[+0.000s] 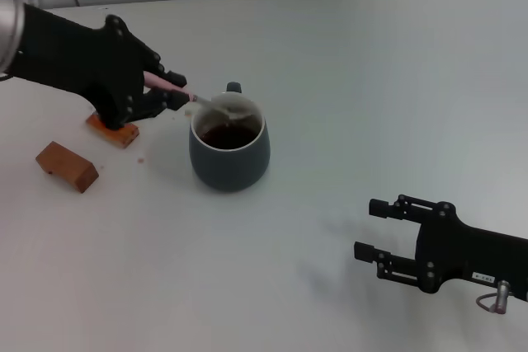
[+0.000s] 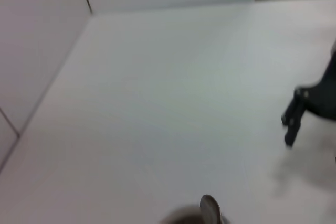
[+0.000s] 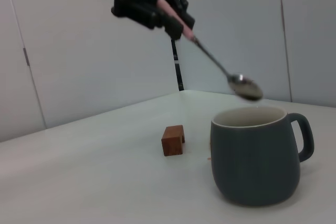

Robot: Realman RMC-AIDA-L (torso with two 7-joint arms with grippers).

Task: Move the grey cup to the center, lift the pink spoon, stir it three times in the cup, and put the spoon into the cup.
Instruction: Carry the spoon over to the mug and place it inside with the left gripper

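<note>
Above the grey cup (image 1: pixel 229 147), your left end effector (image 1: pixel 169 92) pinched the pink spoon (image 1: pixel 176 83) by its handle, with the metal bowl hanging over the rim, clear of the dark liquid inside. The cup stood on the white surface (image 1: pixel 371 80), its handle turned away from you. Your right end effector (image 1: pixel 375 228) sat spread and idle, well apart from the cup on its near right side. My judgement: the spoon was tilted and held near its end, so lowering it off-centre could have knocked the rim and shifted or tipped the cup. A fast stir might have splashed liquid. Two wooden blocks (image 1: pixel 68 166) lay to the left of the cup.
</note>
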